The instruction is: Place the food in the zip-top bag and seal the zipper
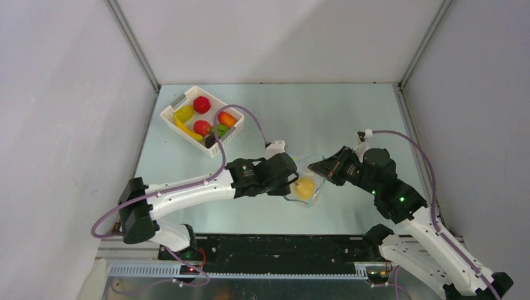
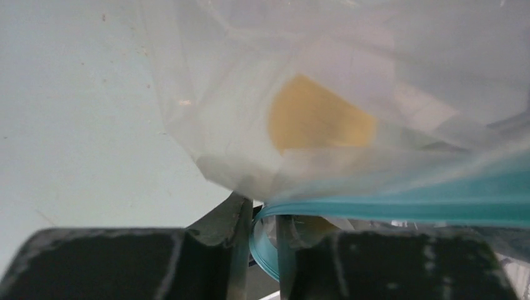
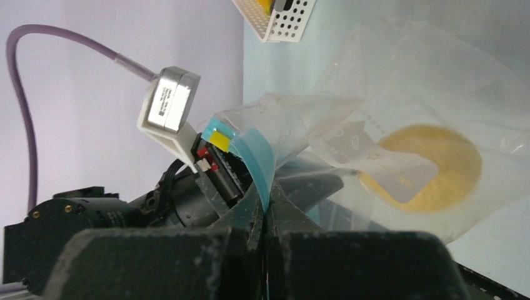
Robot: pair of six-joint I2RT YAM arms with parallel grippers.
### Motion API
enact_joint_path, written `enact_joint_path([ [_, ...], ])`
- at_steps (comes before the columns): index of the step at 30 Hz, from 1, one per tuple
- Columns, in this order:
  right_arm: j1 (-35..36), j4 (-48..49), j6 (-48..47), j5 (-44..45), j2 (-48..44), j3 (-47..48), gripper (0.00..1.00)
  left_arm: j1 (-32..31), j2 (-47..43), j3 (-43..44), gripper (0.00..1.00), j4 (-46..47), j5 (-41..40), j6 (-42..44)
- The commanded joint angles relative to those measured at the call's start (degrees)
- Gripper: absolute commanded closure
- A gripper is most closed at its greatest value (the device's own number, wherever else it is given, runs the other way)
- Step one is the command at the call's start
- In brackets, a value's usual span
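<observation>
At far left, the white basket (image 1: 167, 114) holds several pieces of the food (image 1: 202, 104), red, yellow, orange and green, well apart from both arms. The left gripper (image 2: 263, 225) is at the near end of the bag mouth, jaws close together with the zipper (image 2: 400, 209) caught between them and apparently touching on both sides. At centre, the zip-top bag (image 2: 206, 94) hangs over the table with one yellow piece (image 1: 305, 187) inside, just beyond the left fingers. To the right, the right gripper (image 3: 267, 215) is clamped tight on the same blue strip at its other end. Assessment: the step in hand is work on the mouth, one item loaded. Next, either pinch along the strip to seal, keeping it taut between the grips, or free one arm to fetch more food from the basket.
</observation>
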Motion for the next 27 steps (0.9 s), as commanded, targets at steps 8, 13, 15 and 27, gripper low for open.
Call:
enact_joint_path([
  [8,-6.8,-14.3,-15.91,4.54,2.65,6.88,1.0,0.55,-4.57,7.5,1.0,-19.97,-10.75,2.5],
  [13,-8.42,-28.81,-28.63,16.24,5.26,17.77,1.0,1.61,-7.83,9.27,1.0,-27.71,-14.7,3.77],
  [15,-8.52,-30.94,-31.6,19.05,5.61,19.84,1.0,2.16,-8.49,10.59,1.0,-30.0,-16.5,4.13],
  [27,-4.75,-26.09,-39.51,2.76,7.41,16.12,0.88,4.38,-4.53,15.28,1.0,-16.94,-9.14,16.68],
])
